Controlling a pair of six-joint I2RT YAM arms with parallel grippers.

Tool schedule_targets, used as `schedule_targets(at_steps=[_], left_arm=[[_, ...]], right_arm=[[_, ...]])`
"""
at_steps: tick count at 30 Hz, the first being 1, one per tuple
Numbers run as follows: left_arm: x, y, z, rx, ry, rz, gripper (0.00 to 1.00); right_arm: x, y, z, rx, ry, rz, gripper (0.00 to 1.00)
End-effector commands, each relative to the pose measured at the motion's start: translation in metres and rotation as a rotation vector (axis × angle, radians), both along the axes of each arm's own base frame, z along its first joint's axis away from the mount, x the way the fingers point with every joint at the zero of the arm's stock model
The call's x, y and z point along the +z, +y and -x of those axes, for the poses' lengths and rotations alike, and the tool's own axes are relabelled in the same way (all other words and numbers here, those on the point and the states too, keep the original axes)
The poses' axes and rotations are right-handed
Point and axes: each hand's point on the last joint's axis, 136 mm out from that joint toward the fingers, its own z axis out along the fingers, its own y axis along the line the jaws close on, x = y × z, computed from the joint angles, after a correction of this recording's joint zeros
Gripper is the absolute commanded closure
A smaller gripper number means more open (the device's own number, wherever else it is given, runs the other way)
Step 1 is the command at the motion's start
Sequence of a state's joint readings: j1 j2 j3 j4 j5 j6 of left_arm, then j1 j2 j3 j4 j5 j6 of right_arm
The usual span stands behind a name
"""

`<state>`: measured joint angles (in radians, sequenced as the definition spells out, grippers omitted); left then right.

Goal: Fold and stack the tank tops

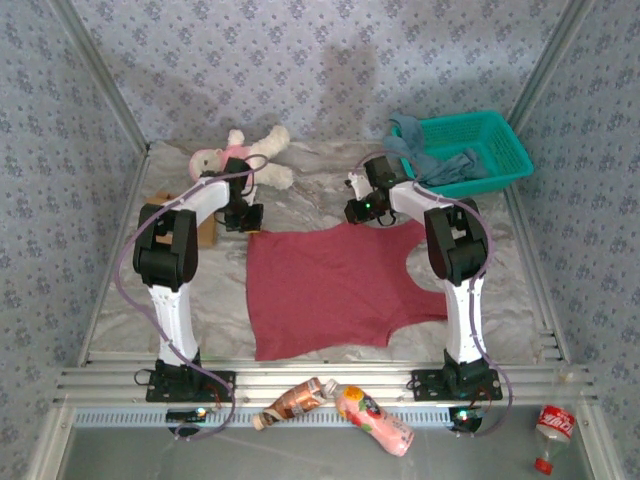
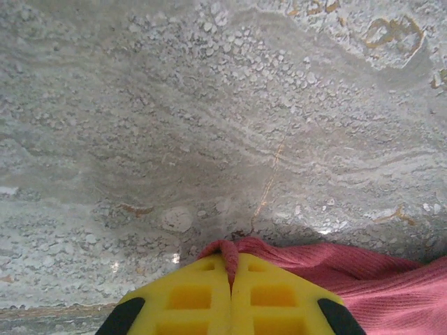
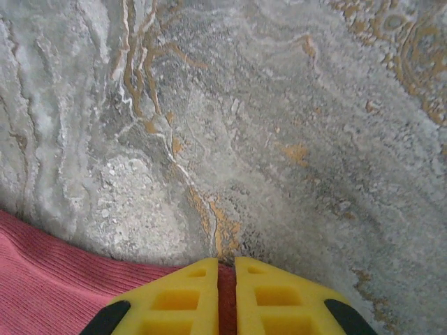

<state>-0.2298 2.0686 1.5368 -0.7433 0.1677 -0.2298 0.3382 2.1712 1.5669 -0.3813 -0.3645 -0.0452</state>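
Your left gripper (image 1: pixel 243 218) sat at the far left corner of the dark red tank top (image 1: pixel 330 290), low on the marbled table (image 1: pixel 320 185). In the left wrist view its yellow fingers (image 2: pixel 188 293) were pressed together, with a ridge of red cloth pinched up between their tips. The corner was clamped, not merely touched.

The top lay spread flat in the middle of the table, between the two arms. Its long axis ran left to right: the straight hem on your left, the scooped neck and straps on your right. Both jaws therefore held one long side edge, the far one, and the rest of the cloth stretched from them toward the arm bases.

Your right gripper (image 1: pixel 358 212) sat on that same far edge, past its middle toward the strap end. From the right wrist, its fingers stood almost together, a thin line of red showing in the slit between them and the edge of the cloth running off to one side. It read as a grip on the edge, though a shallower one than the left's.

Further right, the dusty blue tank top (image 1: pixel 445 168) hung over the rim of the teal basket (image 1: pixel 500 130), close beside your right arm.

With both corners of the fold line taken, the likely next move was yours to make evenly: lift the far edge and carry it toward you, over the body of the top, to halve it along its length. Neither arm was nearer; the edge lay level between them.
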Motion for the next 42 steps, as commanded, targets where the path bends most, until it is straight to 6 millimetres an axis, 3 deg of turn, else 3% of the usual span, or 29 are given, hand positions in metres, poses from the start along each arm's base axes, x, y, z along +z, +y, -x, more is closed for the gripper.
schedule_targets(at_steps=[1,8,13,18,19,22,29,42], left_arm=[[0.013,0.004,0.0,-0.013,-0.006,-0.01,1.0],[0.04,0.001,0.012,-0.024,-0.048,-0.006,1.0],[0.047,-0.006,0.03,-0.03,-0.05,0.011,1.0],[0.047,-0.008,0.054,-0.031,-0.024,0.001,1.0],[0.048,-0.008,0.058,-0.029,-0.026,0.002,1.0],[0.055,-0.009,0.07,-0.019,-0.029,0.007,1.0],[0.047,-0.011,0.108,-0.011,0.026,0.004,1.0],[0.033,-0.009,0.154,0.005,0.118,-0.009,1.0]], right_arm=[[0.025,0.0,-0.008,0.014,-0.075,-0.052,0.89],[0.039,-0.006,0.01,0.049,-0.139,-0.092,0.93],[0.047,-0.012,0.024,0.055,-0.177,-0.117,0.93],[0.05,-0.016,0.041,0.063,-0.179,-0.117,0.93],[0.041,-0.019,0.053,0.065,-0.15,-0.113,0.93],[0.04,-0.022,0.066,0.066,-0.137,-0.117,0.93],[0.036,-0.026,0.094,0.05,-0.1,-0.13,0.93],[0.023,-0.031,0.129,0.017,-0.025,-0.12,0.93]])
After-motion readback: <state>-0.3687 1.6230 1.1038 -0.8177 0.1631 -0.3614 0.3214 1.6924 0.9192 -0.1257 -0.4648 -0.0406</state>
